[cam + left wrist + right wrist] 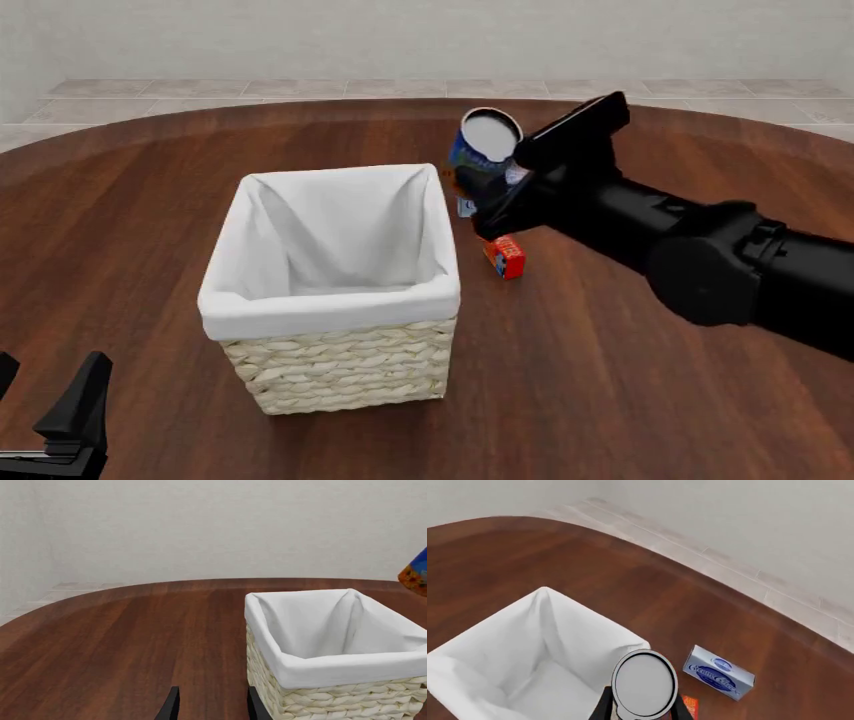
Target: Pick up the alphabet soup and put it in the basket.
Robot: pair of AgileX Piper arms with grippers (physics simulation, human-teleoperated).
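Note:
The alphabet soup can (489, 133), with a silver-white top and a blue and orange label, is held in the air by my right gripper (478, 186), which is shut on it. It hangs just beyond the far right corner of the basket (334, 302), a pale wicker box with a white liner. In the right wrist view the can's top (644, 684) sits between the fingers, beside the basket's rim (597, 621). My left gripper (47, 400) is open and empty, low at the near left. The left wrist view shows its fingers (171, 706), the basket (347, 669) and the can's edge (415, 573).
A small orange-red box (505, 257) lies on the brown table right of the basket, under my right arm. A flat blue-and-white box (718, 673) lies farther back beside it. The table's curved far edge meets a tiled floor and wall.

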